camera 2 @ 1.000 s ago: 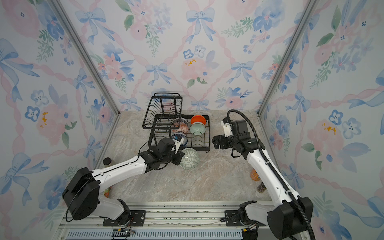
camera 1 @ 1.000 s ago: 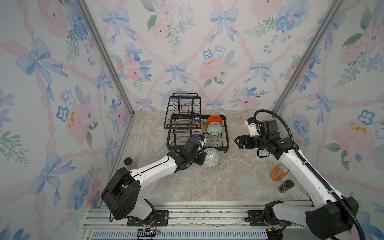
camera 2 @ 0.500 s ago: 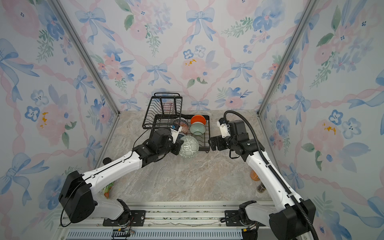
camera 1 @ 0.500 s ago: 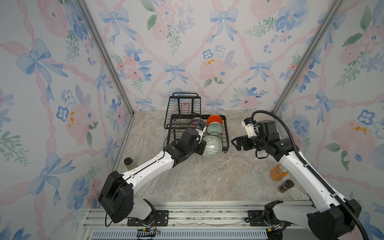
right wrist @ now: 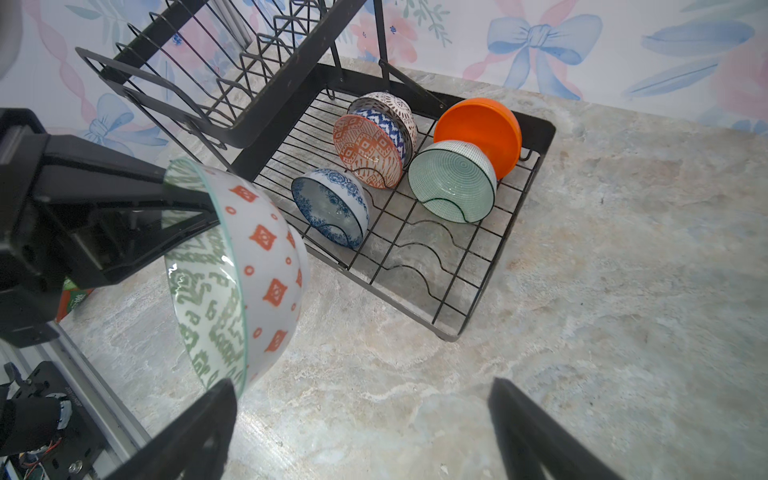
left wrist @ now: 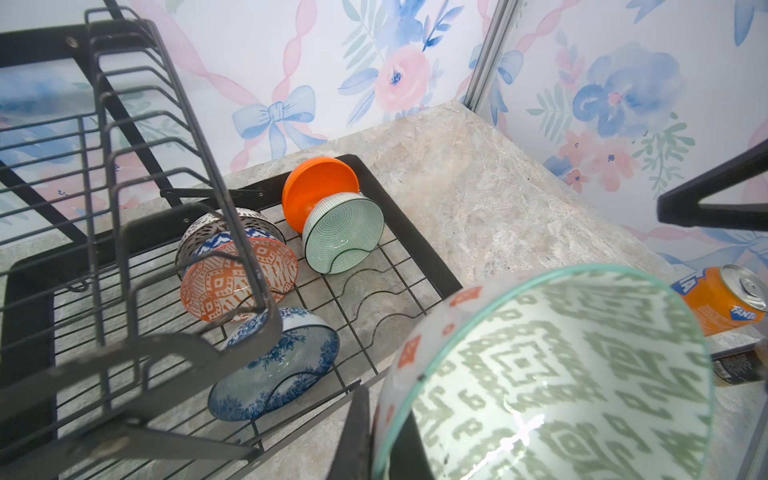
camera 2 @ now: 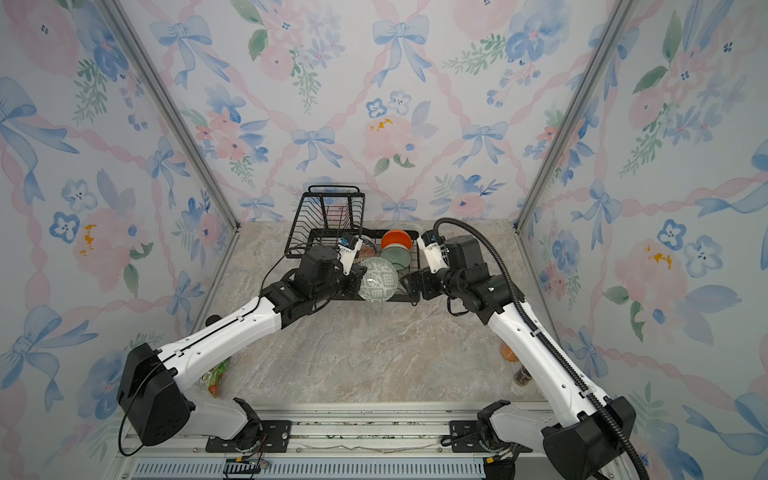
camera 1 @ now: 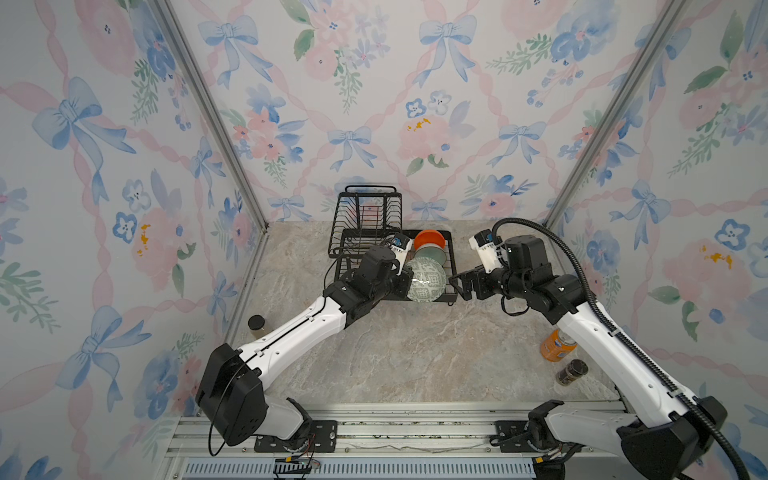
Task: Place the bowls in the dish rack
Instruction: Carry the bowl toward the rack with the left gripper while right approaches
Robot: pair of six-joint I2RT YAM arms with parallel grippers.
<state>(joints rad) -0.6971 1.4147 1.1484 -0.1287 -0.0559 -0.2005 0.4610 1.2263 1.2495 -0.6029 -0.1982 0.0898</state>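
Observation:
My left gripper (camera 1: 405,277) (left wrist: 380,411) is shut on the rim of the green-white geometric bowl (camera 1: 426,279) (right wrist: 237,270). It holds the bowl tilted on edge above the front right part of the dish rack (camera 1: 365,208) (right wrist: 540,137). In the lower tray stand the orange bowl (left wrist: 320,187), the mint green bowl (left wrist: 345,232), the orange-white patterned bowl (left wrist: 237,282), the blue-white floral bowl (left wrist: 274,374) and, behind them, the white-black patterned bowl (left wrist: 199,232). Just right of the held bowl my right gripper (camera 1: 457,286) (right wrist: 361,384) hangs open and empty.
An orange drink can (camera 1: 557,344) and a dark jar (camera 1: 572,372) stand by the right wall. A small jar (camera 1: 256,323) stands by the left wall, and a green packet (camera 2: 216,374) lies under the left arm. The rack's raised upper basket (left wrist: 124,166) overhangs the tray's left side.
The left gripper has carried the geometric bowl from in front of the rack back over the tray's front. The right gripper has shifted slightly left.

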